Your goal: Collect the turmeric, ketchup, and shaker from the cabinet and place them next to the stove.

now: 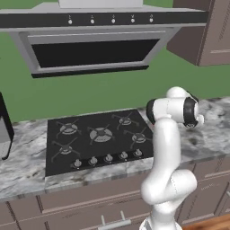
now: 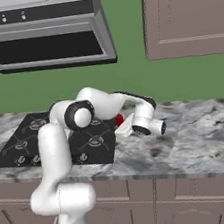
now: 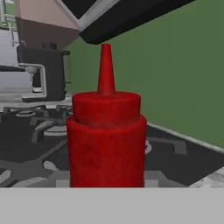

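A green wall runs behind the counter, with a steel range hood [image 1: 94, 45] hanging over the stove [image 1: 96, 139] and a brown wall cupboard [image 2: 186, 15] up to its right. The marbled grey countertop [image 2: 203, 136] stretches left to right above brown drawer fronts. The stove — flat, black, five grated burners, silver knobs along its near edge — is set into the counter left of centre.

The white arm [image 1: 168, 179] rises at the near side and folds forward, its wrist reaching down over the stove's right edge. In the right base view the gripper [image 2: 122, 125] sits low there, just at the line where black cooktop meets stone, with a spot of red showing beside it.

That red is the ketchup [image 3: 106, 135]: in the hand view the bottle stands upright and very close, nozzle pointing up, with burner grates behind it and to its left. The fingers themselves are hidden behind the bottle, but the jaws are drawn narrow — closed on the ketchup at its lower body.
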Robot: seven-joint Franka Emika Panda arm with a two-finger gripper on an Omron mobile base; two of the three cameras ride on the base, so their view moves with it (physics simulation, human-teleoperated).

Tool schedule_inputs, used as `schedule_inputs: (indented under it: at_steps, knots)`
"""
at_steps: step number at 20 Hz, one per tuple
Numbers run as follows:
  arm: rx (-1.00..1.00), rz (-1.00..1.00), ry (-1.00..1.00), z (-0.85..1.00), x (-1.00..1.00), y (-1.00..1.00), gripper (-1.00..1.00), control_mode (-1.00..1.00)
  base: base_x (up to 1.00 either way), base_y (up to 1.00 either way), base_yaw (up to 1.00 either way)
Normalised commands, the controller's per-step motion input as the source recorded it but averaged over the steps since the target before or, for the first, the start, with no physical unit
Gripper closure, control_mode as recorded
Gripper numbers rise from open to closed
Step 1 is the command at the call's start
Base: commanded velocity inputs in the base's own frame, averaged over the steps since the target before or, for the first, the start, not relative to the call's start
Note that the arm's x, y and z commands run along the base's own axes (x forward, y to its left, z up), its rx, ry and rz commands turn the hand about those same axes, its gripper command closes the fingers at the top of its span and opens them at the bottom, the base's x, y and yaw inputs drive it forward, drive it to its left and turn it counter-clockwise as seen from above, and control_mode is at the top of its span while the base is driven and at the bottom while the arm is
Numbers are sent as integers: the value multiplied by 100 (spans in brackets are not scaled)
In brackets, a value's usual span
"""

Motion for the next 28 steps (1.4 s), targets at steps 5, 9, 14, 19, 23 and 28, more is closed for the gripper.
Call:
schedule_inputs:
  at_steps: [5, 9, 14, 19, 23, 28]
  knots:
    - [9, 14, 0, -20, 30, -23, 100, -100, 0, 0, 0]
    - [2, 6, 0, 0, 6, -6, 100, -100, 0, 0, 0]
    - [-3, 0, 0, 0, -7, 9, 100, -100, 0, 0, 0]
    - [-8, -2, -1, 4, -34, 37, -100, -100, 0, 0, 0]
    - [-8, -4, -2, 13, -17, 19, -100, -100, 0, 0, 0]
    - [-3, -2, -1, 22, -4, 2, -100, -100, 0, 0, 0]
